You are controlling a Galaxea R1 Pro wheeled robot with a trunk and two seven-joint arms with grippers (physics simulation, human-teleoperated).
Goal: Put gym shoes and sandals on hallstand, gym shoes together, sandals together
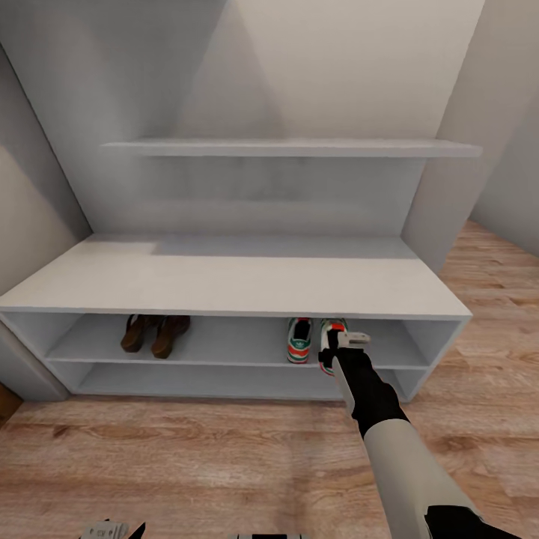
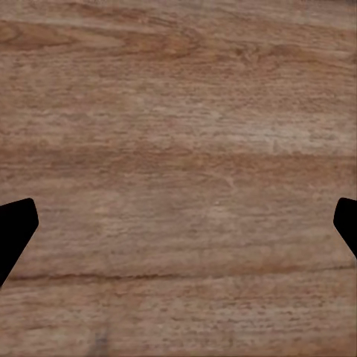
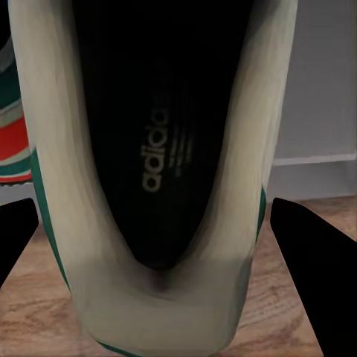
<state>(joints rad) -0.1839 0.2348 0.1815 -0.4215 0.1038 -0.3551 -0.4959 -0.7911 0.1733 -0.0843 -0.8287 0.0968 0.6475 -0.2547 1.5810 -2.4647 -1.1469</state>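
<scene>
the right hand point(image 1: 338, 350) reaches into the upper tier of the hallstand point(image 1: 224, 288), its fingers point(image 3: 309, 260) spread either side of a gym shoe point(image 3: 156, 171) beside the other gym shoe point(image 1: 299, 340). two sandals point(image 1: 155, 333) sit together further left. the left hand point(image 2: 178, 230) hangs spread over the corridor floor point(image 2: 178, 111).

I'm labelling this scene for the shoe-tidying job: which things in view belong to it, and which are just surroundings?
Part of the job:
- two sandals, on the upper shelf tier
- two gym shoes, on the same tier
- hallstand
- right gripper, at the right-hand gym shoe
- corridor floor

Just surroundings:
- floating wall shelf
- walls
</scene>
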